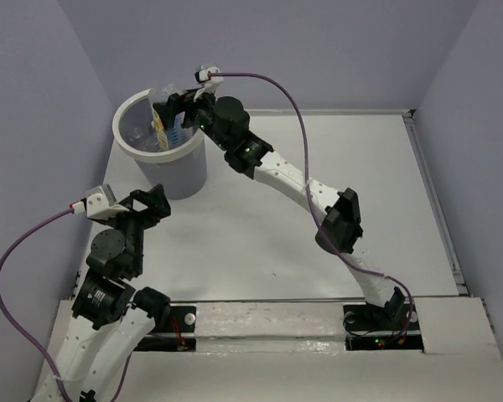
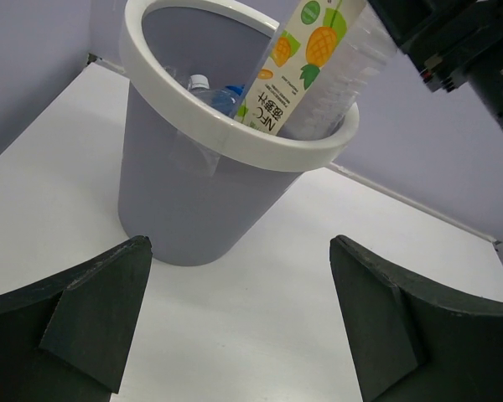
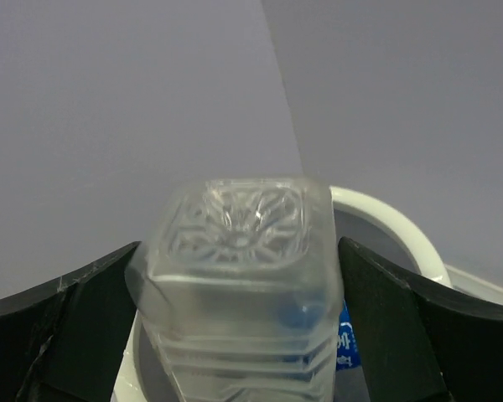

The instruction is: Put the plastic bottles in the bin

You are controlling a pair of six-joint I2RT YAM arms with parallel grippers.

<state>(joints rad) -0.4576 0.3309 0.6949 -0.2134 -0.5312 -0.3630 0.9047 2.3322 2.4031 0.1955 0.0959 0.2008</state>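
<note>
- While the right gripper (image 1: 178, 113) is held over the bin (image 1: 118, 126), a clear bottle (image 1: 169, 127) is seen between its fingers, bottom end up.
- The clear bottle's lower end is inside the bin, and its side is leaned on the rim.
- The right fingers are spread wide on both sides of it; whether it is squeezed cannot be told.
- A blue bottle (image 2: 226, 96) with a white cap is seen inside the bin.
- The left gripper (image 1: 149, 205) is held high near the bin, and its fingers are spread wide apart over the table (image 1: 318, 167).
</note>
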